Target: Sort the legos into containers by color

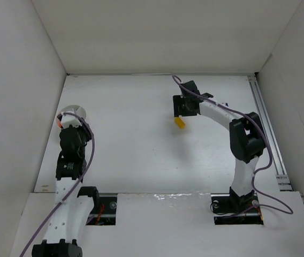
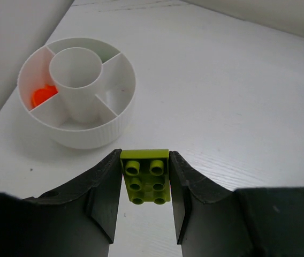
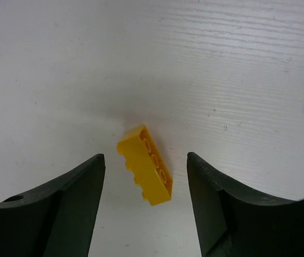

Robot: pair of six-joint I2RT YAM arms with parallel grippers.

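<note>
Top external, white table (image 1: 141, 155) (yellow lego (image 1: 180, 122)), white walls (image 1: 157, 32)

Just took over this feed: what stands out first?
A lime brick is clamped in the left end effector, just short of the divided white bowl, which has an orange piece in one compartment. A yellow brick lies on the table below the open right end effector.
</note>
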